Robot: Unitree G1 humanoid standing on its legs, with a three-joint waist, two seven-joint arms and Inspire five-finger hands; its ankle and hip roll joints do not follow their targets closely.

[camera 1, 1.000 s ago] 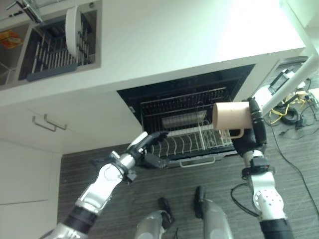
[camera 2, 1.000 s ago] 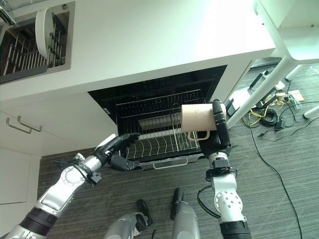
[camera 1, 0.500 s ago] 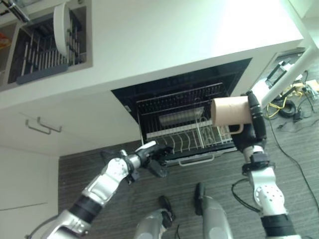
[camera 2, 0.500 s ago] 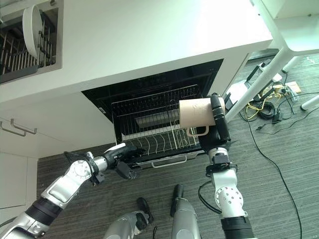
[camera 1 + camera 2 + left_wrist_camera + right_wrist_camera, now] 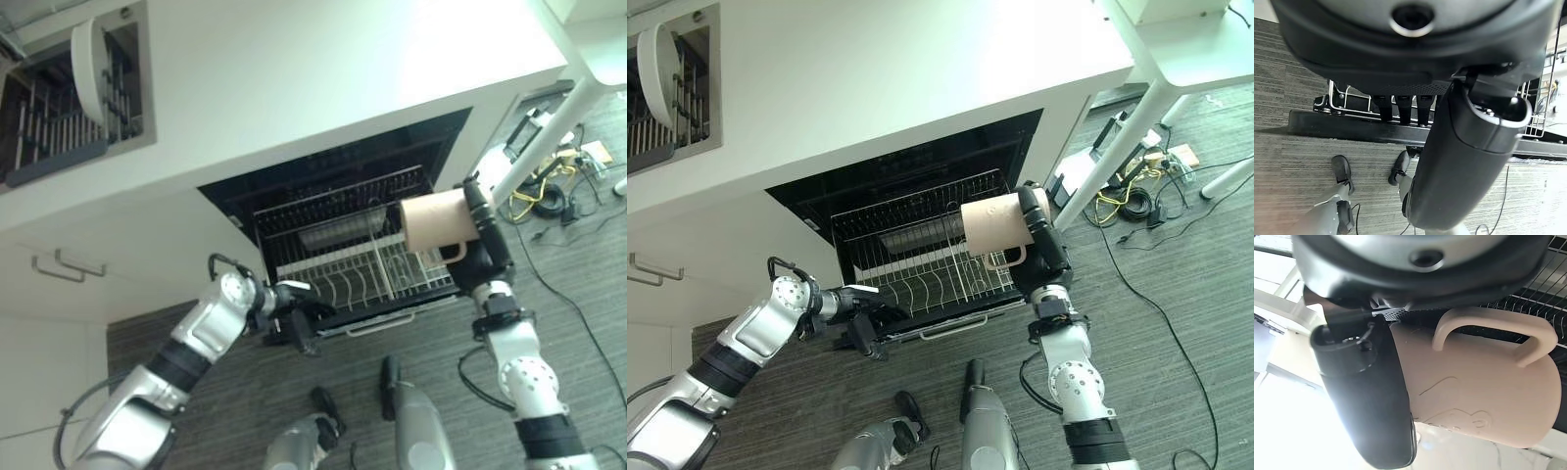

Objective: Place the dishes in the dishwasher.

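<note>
A beige ceramic mug with a loop handle is held on its side in the right hand, thumb and fingers wrapped round its body, mouth turned toward the robot's left and handle hanging down. The mug is carried in the air just in front of the open dishwasher, above the right-hand part of the pulled-out white wire lower rack; it is not yet set down.

Down at the rack's front edge, the left hand is seen with its fingers spread open over the dark front rail, so the rack appears not to be gripped there, judging by the wrist view.

Up on the white counter, a white round plate is left standing on edge in a dark drying rack, well apart from the action and yet to be loaded.

Trouble is possible from here. The mug could be knocked against the upper wire basket if it is brought in too high. Lowered sideways, it could be caught by its handle on the tines or left rolling. A tug on the rail could shift the rack under the mug just as it is released.
</note>
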